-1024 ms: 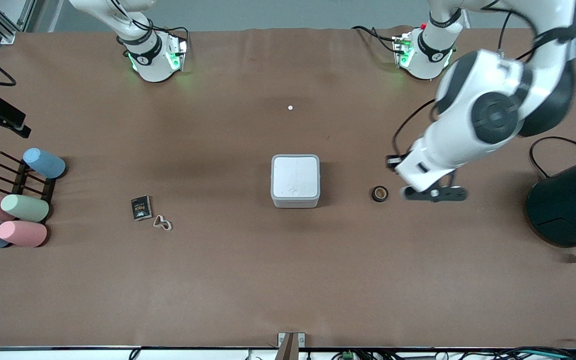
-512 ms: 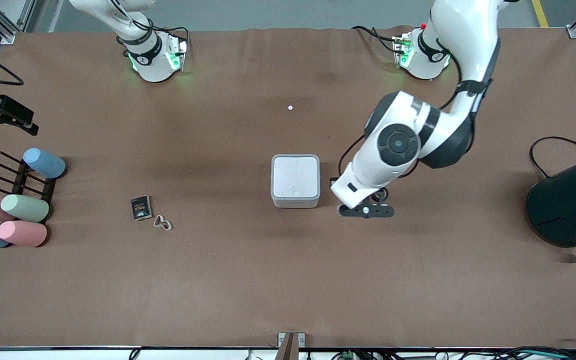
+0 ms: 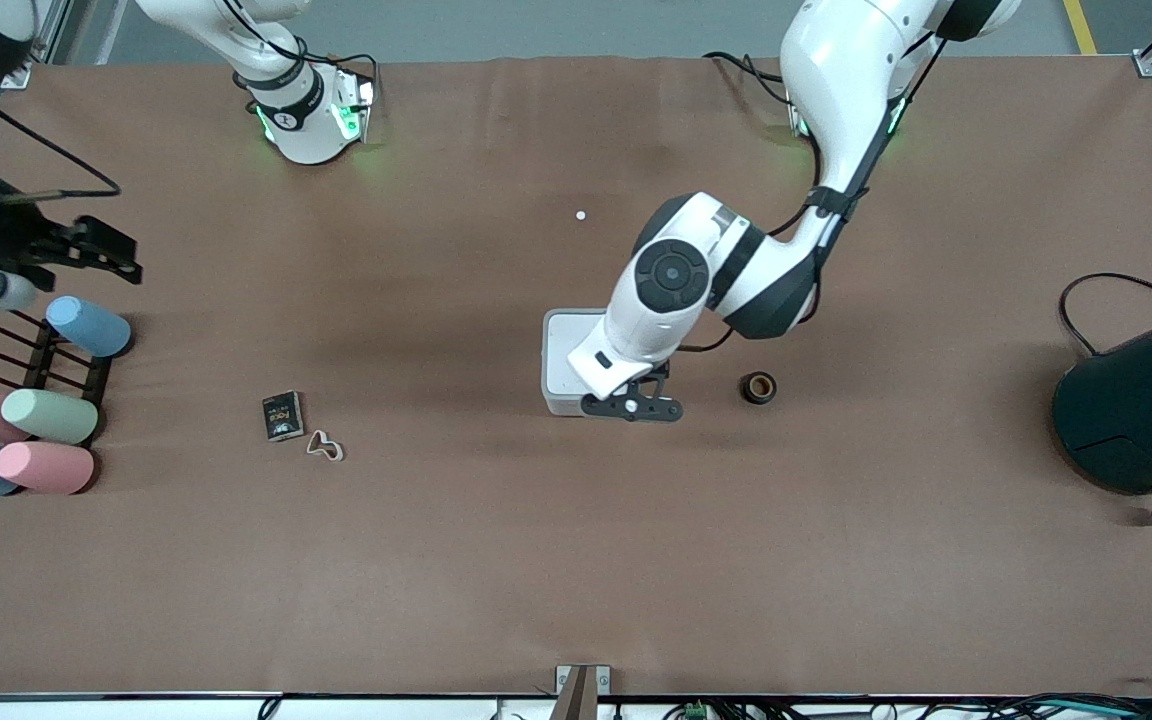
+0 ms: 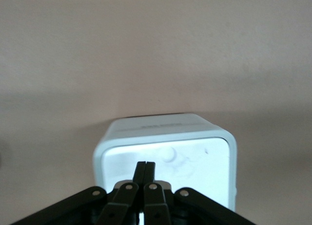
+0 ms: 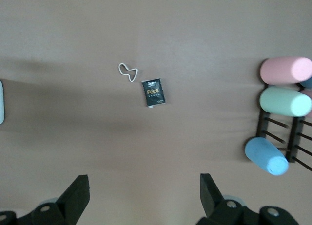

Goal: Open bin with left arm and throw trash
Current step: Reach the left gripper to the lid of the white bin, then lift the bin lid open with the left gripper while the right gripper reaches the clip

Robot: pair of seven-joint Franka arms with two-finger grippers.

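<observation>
Over the bin's near edge, the left end effector (image 4: 145,167) hangs with its two fingers pressed flat together and nothing between them, the tips pointing down at the white lid just by a small round dimple. Closed like that, the fingers make one narrow tip, which in my judgement suits pushing on a lid catch better than pinching it. The bin (image 3: 561,350) sits mid-worktop with its lid flat and shut, so the opening step is not yet done. The left arm (image 3: 681,285) reaches down from its base at the far edge and covers much of the bin in the front view.

Beside the bin, toward the left arm's end of the worktop, lies the small dark tape ring (image 3: 760,387), clear of the arm. The black packet (image 3: 282,415) and the beige rubber band (image 3: 324,446) lie touching or almost so, toward the right arm's end and slightly nearer the front camera than the bin. The right end effector (image 5: 141,198) waits above the worktop with its fingers spread wide and empty, looking down on those two pieces, probably ready to pick them up once the lid is up. The pastel rolls (image 3: 48,415) on their dark rack (image 3: 46,360) sit at that same end.
</observation>
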